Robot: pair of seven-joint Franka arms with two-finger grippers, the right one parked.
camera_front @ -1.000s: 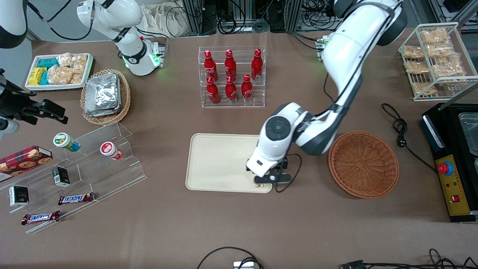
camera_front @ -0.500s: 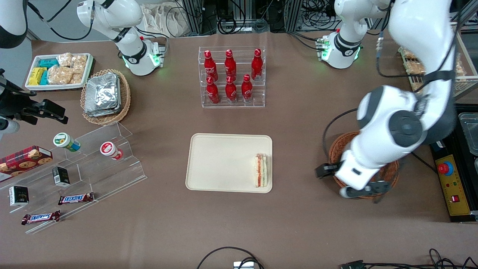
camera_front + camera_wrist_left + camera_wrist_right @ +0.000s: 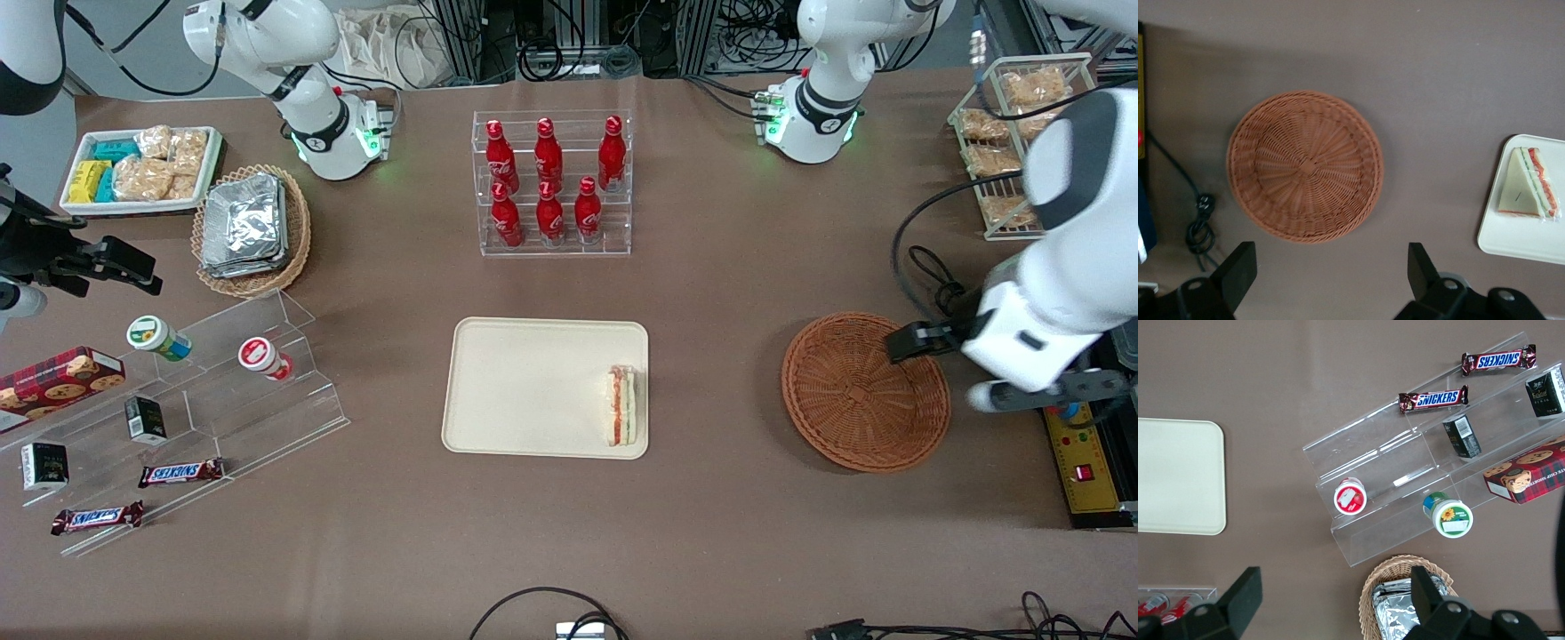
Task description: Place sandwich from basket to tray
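The sandwich [image 3: 621, 418] [image 3: 1528, 193], a pale wedge with red and green layers, lies on the cream tray [image 3: 533, 387] [image 3: 1518, 237], near the tray's edge that faces the basket. The reddish-brown wicker basket [image 3: 864, 391] [image 3: 1305, 165] sits empty, apart from the tray toward the working arm's end. My left gripper [image 3: 1040, 396] [image 3: 1331, 260] hangs high above the table beside the basket. Its fingers are open, with nothing between them.
A clear rack of red bottles [image 3: 551, 182] stands farther from the front camera than the tray. A black control box with a red button [image 3: 1076, 418] and a coiled cable [image 3: 947, 302] lie beside the basket. A wire rack of bagged snacks [image 3: 1031, 133] stands nearby.
A second ago the gripper was over the tray at the sandwich. It has let go, risen and swung past the basket toward the working arm's end. The sandwich stays on the tray.
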